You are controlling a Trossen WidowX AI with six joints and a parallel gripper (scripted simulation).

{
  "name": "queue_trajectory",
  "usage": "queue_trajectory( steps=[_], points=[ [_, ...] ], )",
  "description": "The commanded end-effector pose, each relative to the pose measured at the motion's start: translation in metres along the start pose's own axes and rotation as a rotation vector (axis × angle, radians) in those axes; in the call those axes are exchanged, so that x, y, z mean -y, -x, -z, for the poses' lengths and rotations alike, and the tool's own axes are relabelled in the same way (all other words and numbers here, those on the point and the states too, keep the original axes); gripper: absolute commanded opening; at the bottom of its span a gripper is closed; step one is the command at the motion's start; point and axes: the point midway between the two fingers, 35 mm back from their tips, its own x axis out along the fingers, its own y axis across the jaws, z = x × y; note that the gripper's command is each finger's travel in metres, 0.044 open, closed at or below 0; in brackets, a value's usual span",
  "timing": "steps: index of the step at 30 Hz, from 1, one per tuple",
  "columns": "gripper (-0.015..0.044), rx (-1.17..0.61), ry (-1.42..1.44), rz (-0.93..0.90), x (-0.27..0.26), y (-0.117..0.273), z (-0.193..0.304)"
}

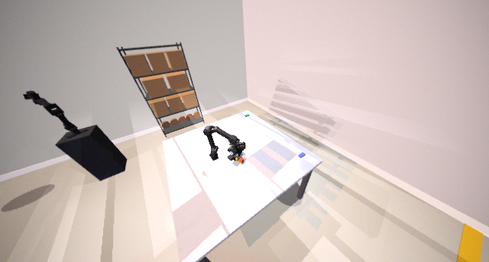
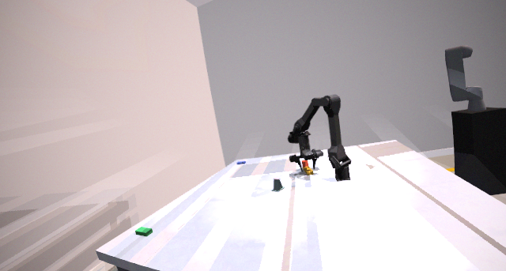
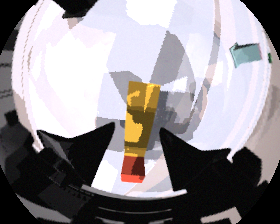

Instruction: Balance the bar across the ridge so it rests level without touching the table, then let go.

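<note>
The bar [image 1: 241, 160] [image 2: 308, 171] [image 3: 134, 131], yellow with a red block at one end, lies on the table. My gripper [image 2: 307, 168] [image 3: 137, 128] is open and points down low over the bar. In the wrist view its two dark fingertips stand on either side of the yellow part, with a gap on each side; the red end is nearest the gripper's body. The ridge [image 2: 277, 185] [image 3: 246, 54], a small grey-green upright piece on a thin base, stands apart from the bar, at upper right in the wrist view. The arm probably hides it in the top view.
A green block [image 1: 247, 115] [image 2: 144, 231] and a blue block [image 1: 302, 155] [image 2: 241, 163] lie near the table's edges, away from the bar. Another arm stands on a black pedestal [image 1: 93, 153] [image 2: 478, 148] off the table. A shelf rack stands beyond the table.
</note>
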Motion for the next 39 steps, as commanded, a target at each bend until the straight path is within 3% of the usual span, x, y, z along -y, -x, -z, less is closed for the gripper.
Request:
queue_trajectory(
  steps=[1,6,12,19,23,39],
  points=[
    [0.0315,0.006,0.004,0.000,0.000,-0.002,-0.001],
    [0.0315,0.006,0.004,0.000,0.000,-0.002,-0.001],
    [0.0157,0.001,0.000,-0.001,0.000,0.000,0.000],
    [0.0111,0.001,0.000,-0.001,0.000,0.000,0.000],
    [0.0006,0.002,0.000,-0.001,0.001,0.006,0.001],
    [0.0000,0.003,0.002,0.000,0.003,0.046,0.005]
  ],
)
